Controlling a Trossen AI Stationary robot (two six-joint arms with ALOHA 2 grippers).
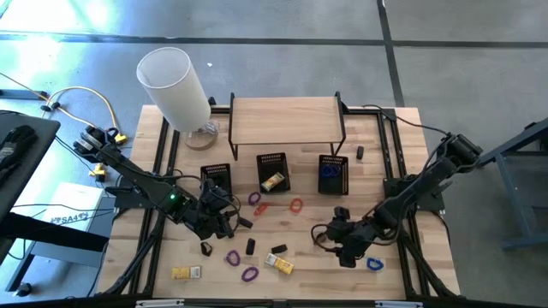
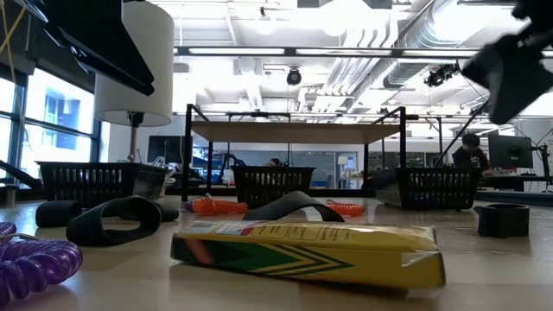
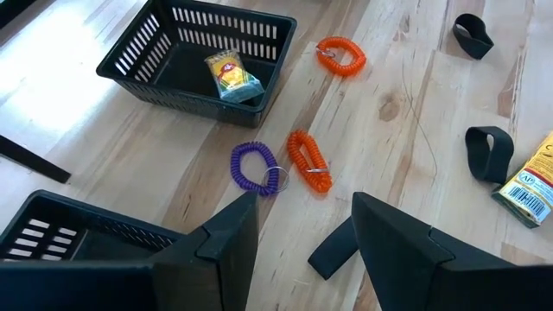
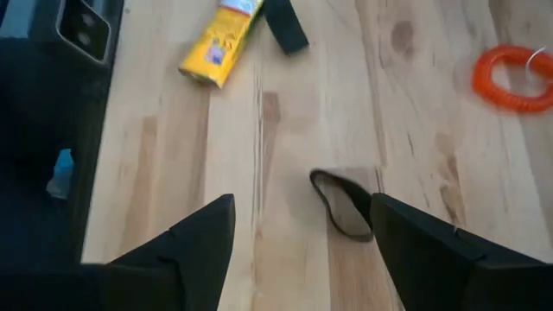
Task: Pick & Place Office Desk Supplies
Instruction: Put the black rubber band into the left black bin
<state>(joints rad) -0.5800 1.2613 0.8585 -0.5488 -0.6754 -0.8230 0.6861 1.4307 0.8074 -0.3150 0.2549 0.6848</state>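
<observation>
On the table, most supplies are still loose: purple coil loops (image 1: 249, 275), orange loops (image 1: 295, 205), black bands (image 1: 251, 246), yellow packs (image 1: 278, 263) and a blue loop (image 1: 374, 263) lie scattered across the front half. By my read only a small part is sorted so far: one yellow pack (image 1: 272, 181) sits in the middle basket (image 1: 272, 159) and blue loops (image 1: 332, 174) in the right basket (image 1: 333, 160). Right gripper (image 4: 302, 231) hangs spread and empty over a black band (image 4: 342, 206); left gripper (image 3: 304, 226) hovers near the left basket (image 1: 216, 174), fingers apart, holding nothing.
</observation>
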